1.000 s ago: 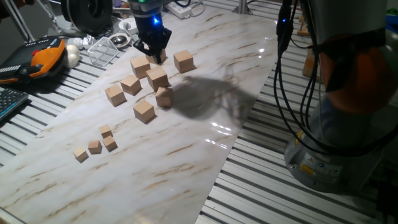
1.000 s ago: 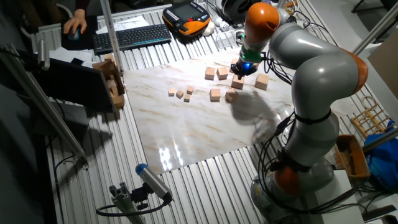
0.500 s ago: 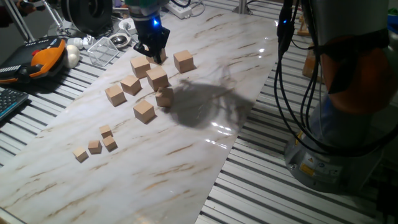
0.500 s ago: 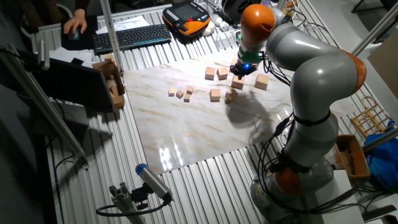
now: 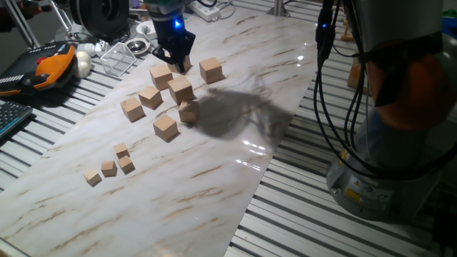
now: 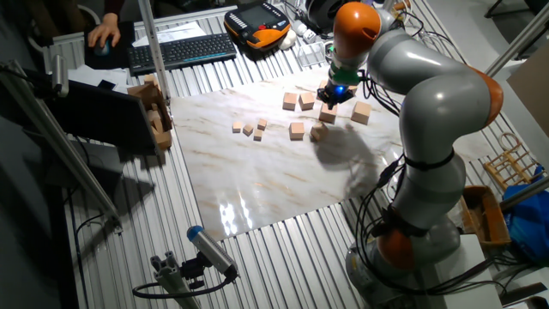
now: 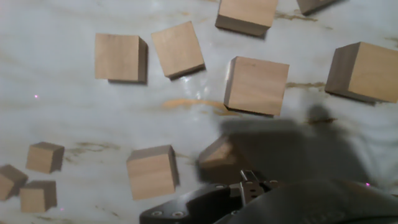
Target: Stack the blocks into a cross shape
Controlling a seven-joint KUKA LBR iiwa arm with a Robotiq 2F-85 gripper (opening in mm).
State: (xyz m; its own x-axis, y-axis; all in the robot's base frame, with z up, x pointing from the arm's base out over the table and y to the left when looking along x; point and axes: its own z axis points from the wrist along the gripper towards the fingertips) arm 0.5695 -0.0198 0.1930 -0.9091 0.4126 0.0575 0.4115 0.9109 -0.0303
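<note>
Several tan wooden blocks lie scattered, none stacked, on the far part of the marble board [image 5: 214, 185]. Among them are one block [image 5: 161, 75] by the gripper, one [image 5: 211, 70] to its right and one [image 5: 180, 91] in front. My gripper [image 5: 178, 66] hangs well above the board at the back of the group, fingers pointing down. Nothing shows between the fingers, and they are shut. The hand view looks down on the blocks [image 7: 256, 84]; only the dark gripper body [image 7: 249, 199] shows at the bottom. The other fixed view shows the gripper [image 6: 334, 94] over the cluster [image 6: 327, 115].
Several much smaller tan cubes [image 5: 108, 168] lie at the near left of the board, also in the hand view [image 7: 45, 157]. An orange pendant [image 5: 50, 64] and a clear plastic tray [image 5: 118, 56] sit beyond the board's left edge. The robot base [image 5: 400, 143] stands at the right.
The gripper has stayed in place near the back of the block group. The blocks have not moved.
</note>
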